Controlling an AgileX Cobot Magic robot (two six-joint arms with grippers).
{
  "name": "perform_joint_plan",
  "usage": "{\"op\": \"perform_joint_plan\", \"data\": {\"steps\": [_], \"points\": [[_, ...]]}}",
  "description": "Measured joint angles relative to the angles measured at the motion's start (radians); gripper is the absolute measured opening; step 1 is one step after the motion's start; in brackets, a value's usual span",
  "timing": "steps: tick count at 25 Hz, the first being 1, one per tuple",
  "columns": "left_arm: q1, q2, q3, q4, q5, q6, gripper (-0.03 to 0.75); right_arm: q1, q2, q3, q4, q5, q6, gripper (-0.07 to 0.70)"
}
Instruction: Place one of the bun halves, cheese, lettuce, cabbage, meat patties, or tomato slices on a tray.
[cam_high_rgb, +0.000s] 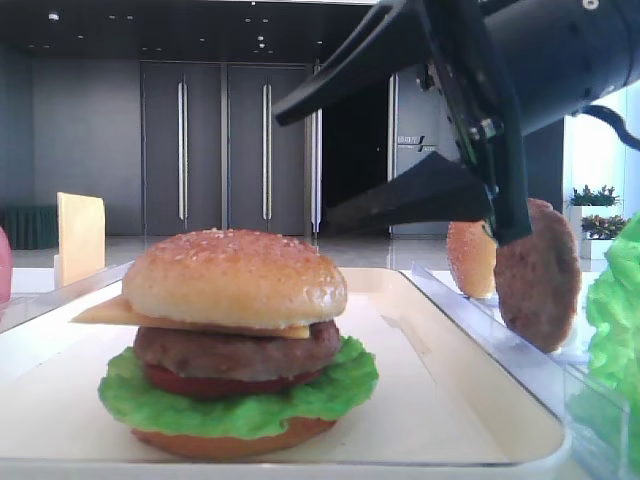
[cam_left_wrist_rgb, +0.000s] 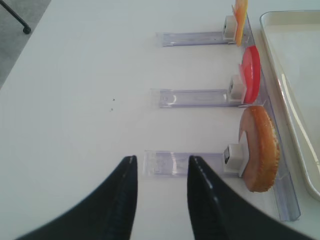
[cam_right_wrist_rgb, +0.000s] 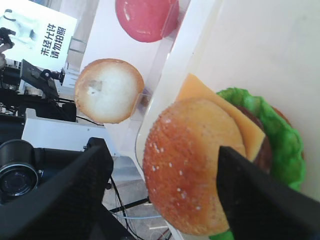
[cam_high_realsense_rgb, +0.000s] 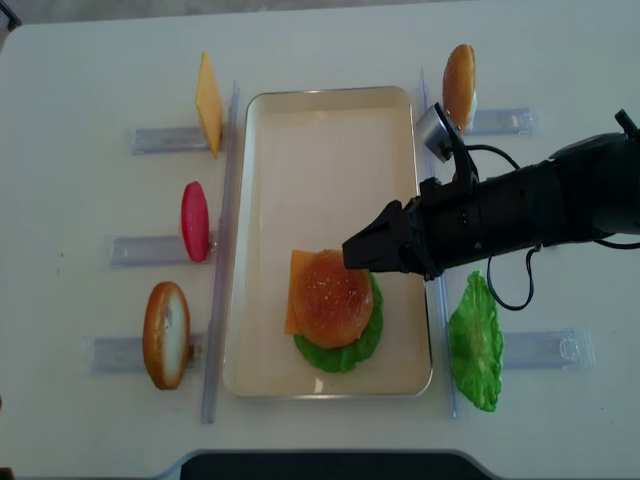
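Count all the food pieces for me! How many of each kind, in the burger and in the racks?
Buns: 4
Cheese: 2
Tomato: 2
Lettuce: 2
Patties: 2
Total: 12

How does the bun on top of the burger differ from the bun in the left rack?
The top bun lies flat, dome up, on the stacked burger inside the tray; the rack bun stands on edge outside it, its pale underside visible from the right wrist. Both are round and golden-brown.
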Motion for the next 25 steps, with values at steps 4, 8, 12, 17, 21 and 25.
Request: {"op": "perform_joint_plan", "data": {"steps": [4, 8, 12, 17, 21, 25], "points": [[0.000, 0.000, 0.000, 0.000, 0.000, 0.000, 0.265, 0.000, -0.054, -0.022, -0.045, -0.001, 0.004, 0.482], [0.000, 0.000, 0.000, 0.000, 0.000, 0.000, 0.265, 0.000, -0.126, -0.061, -0.272, -0.028, 0.136, 0.466], [0.000, 0.000, 0.000, 0.000, 0.000, 0.000, 0.265, 0.000, -0.225, -0.102, -0.549, -0.056, 0.367, 0.445], [0.000, 0.000, 0.000, 0.000, 0.000, 0.000, 0.265, -0.001, -0.361, -0.144, -0.945, -0.062, 0.726, 0.403], [0.000, 0.000, 0.000, 0.000, 0.000, 0.000, 0.265, -0.066, -0.440, -0.148, -1.240, -0.036, 0.991, 0.377], [0.000, 0.000, 0.000, 0.000, 0.000, 0.000, 0.265, -0.178, -0.509, -0.149, -1.396, 0.046, 1.101, 0.342]]}}
